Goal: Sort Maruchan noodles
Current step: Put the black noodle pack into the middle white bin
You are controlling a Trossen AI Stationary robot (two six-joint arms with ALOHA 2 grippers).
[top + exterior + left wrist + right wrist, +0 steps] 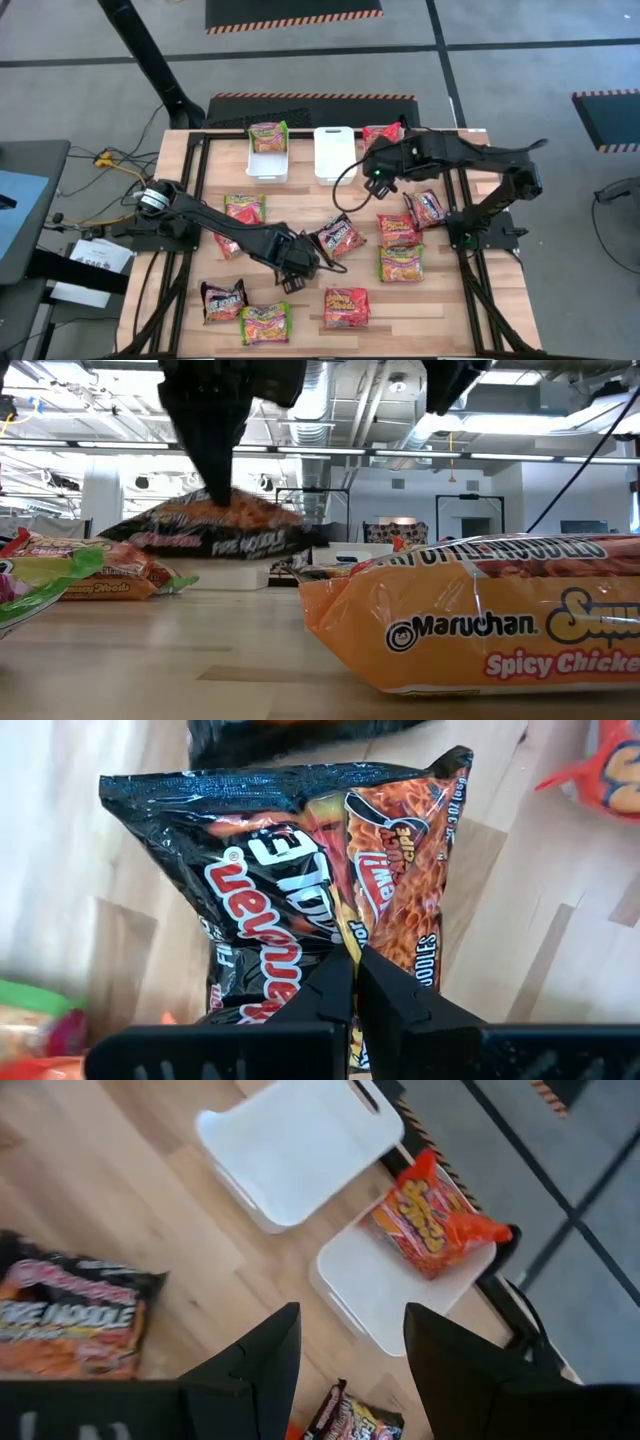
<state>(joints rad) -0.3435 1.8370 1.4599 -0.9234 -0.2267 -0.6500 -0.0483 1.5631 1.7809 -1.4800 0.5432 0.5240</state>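
The black packet (320, 880) under the left gripper is the one in hand: the left gripper (355, 985) has its fingers pressed together on the packet's near edge, pinching the wrapper's seam, and in the low view the packet (215, 530) hangs off the wood under that gripper, so it looks lifted rather than merely touched. Sorting seems barely begun. Of the three white tubs at the far edge, the left tub (267, 160) holds one green-edged packet (268, 133), the middle tub (334, 152) looks bare inside, and the right tub (375, 1295) holds one red-orange packet (432, 1215). Everything else lies loose on the table (300, 200): a black packet at the middle, a red and a green-edged one beyond the left gripper on its arm's side, a black packet (222, 298) and a green-edged one (265, 322) on its near side toward the front edge, an orange one (346, 307) at the front just past it, and three more nearer the other arm, red (397, 229), green-edged (401, 263) and black (428, 208). By this count roughly ten packets are left to place, the held one probably bound for the bare middle tub. The right gripper (345, 1350) hovers above the tubs with its fingers well spread, holding nothing.
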